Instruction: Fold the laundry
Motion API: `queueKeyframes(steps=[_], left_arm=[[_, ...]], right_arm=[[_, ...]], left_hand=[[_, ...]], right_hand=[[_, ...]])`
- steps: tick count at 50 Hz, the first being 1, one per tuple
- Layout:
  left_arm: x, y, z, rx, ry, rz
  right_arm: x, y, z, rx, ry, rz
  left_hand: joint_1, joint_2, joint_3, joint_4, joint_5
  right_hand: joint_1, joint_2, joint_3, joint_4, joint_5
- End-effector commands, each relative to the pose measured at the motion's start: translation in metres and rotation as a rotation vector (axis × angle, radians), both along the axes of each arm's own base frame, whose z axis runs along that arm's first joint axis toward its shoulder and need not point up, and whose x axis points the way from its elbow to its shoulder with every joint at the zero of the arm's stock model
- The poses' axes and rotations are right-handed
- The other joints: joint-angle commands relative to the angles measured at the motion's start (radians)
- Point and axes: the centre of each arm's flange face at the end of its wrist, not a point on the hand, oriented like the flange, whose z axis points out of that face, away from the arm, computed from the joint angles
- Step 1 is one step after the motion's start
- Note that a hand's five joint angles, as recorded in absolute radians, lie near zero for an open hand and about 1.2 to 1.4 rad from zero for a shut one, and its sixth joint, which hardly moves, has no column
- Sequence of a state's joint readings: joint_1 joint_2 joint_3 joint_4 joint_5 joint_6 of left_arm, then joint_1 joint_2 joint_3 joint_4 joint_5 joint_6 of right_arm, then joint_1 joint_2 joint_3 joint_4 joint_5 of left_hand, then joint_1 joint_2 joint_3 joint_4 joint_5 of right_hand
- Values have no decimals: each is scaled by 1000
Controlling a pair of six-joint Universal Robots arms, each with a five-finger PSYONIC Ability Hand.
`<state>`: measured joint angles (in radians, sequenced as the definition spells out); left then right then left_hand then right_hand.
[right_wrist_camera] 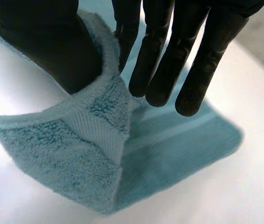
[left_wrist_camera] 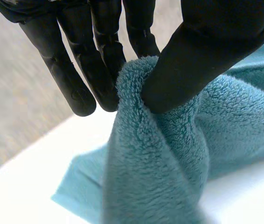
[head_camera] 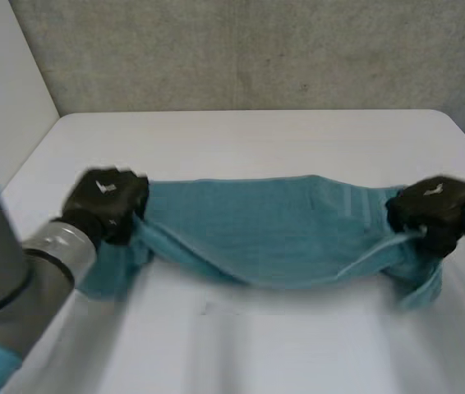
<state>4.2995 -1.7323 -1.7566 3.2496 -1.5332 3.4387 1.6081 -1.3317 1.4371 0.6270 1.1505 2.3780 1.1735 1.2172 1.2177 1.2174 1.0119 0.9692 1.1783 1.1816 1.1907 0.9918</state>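
Teal terry towel (head_camera: 265, 234) lies in a long band across the middle of the white table (head_camera: 249, 135), and both ends are pulled up off the surface! Left hand (left_wrist_camera: 206, 51) pinches its end between thumb and fingers (left_wrist_camera: 99, 70). Right hand (right_wrist_camera: 48, 42) clamps the striped opposite end, thumb against fingers (right_wrist_camera: 160, 60). The towel looks doubled lengthwise, though that's hard to confirm.

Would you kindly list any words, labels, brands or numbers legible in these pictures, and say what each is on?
None can be read.
The black left hand and right hand each carry a small white mark, too blurred to read.
The teal terry towel shows no writing.
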Motion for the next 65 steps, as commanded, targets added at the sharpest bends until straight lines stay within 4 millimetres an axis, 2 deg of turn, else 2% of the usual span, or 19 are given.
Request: queueKeyframes(steps=[1, 6, 8, 9, 10, 11, 12, 13, 14, 16, 20, 28, 33, 34, 36, 39, 46, 50, 65], left_arm=[[-9, -35, -50, 64, -104, -6], [-26, -74, -13, -139, -46, -2], [-38, -99, 44, -348, 39, 7], [-38, -99, 44, -349, 39, 7], [-42, -109, 78, -462, 92, 14], [-42, -109, 78, -463, 93, 14], [-45, -114, 111, -579, 143, 18], [-44, -119, 143, -700, 195, 37], [-44, -119, 144, -702, 196, 37], [-40, -115, 189, -883, 284, 78], [-34, -113, 206, -952, 323, 111], [-32, -108, 125, -675, 196, 97], [-23, -86, 38, -412, 76, 82], [-23, -86, 37, -411, 75, 82], [-16, -71, 0, -301, 23, 73], [-11, -58, -26, -221, -13, 67], [-7, -48, -43, -170, -35, 66], [-4, -49, -42, -169, -34, 74], [3, -51, -43, -161, -39, 95]], right_arm=[[21, -23, -42, 16, 115, 7], [39, -59, -8, -265, 78, -27], [52, -85, 45, -530, -16, -73], [52, -85, 45, -531, -17, -74], [56, -94, 75, -663, -78, -96], [56, -94, 75, -665, -78, -96], [59, -100, 104, -791, -143, -114], [60, -102, 132, -915, -204, -124], [60, -102, 132, -916, -205, -124], [56, -91, 179, -1124, -299, -140], [55, -80, 189, -1179, -323, -124], [59, -73, 122, -917, -253, -28], [64, -43, 48, -506, -185, 109], [64, -43, 48, -505, -185, 110], [63, -33, 5, -340, -117, 143], [60, -31, -32, -239, -46, 163], [52, -30, -74, -107, -29, 138], [43, -32, -86, -83, -94, 54], [-6, -21, -92, 5, -390, -365]], left_hand=[[223, 179, 179, 179, 210], [223, 179, 179, 179, 210], [223, 179, 179, 179, 210], [223, 179, 179, 179, 210], [223, 179, 179, 179, 210], [223, 179, 179, 179, 210], [223, 179, 179, 179, 210], [223, 179, 179, 179, 210], [223, 179, 179, 179, 210], [223, 179, 179, 179, 210], [223, 179, 179, 179, 210], [223, 179, 179, 179, 210], [223, 179, 179, 179, 210], [223, 179, 179, 179, 210], [223, 179, 179, 179, 210], [223, 179, 179, 179, 210], [223, 179, 179, 179, 210], [223, 179, 179, 179, 210], [223, 179, 179, 179, 210]], right_hand=[[427, 218, 215, 206, 230], [427, 218, 215, 206, 230], [427, 218, 215, 206, 230], [427, 218, 215, 206, 230], [427, 218, 215, 206, 230], [427, 218, 215, 206, 230], [427, 218, 215, 206, 230], [427, 218, 215, 206, 230], [427, 218, 215, 206, 230], [427, 218, 215, 206, 230], [427, 218, 215, 206, 230], [427, 218, 215, 206, 230], [427, 218, 215, 206, 230], [427, 218, 215, 206, 230], [427, 218, 215, 206, 230], [427, 218, 215, 206, 230], [369, 160, 157, 148, 172], [-76, -285, -288, -298, -273], [-344, -553, -556, -566, -541]])
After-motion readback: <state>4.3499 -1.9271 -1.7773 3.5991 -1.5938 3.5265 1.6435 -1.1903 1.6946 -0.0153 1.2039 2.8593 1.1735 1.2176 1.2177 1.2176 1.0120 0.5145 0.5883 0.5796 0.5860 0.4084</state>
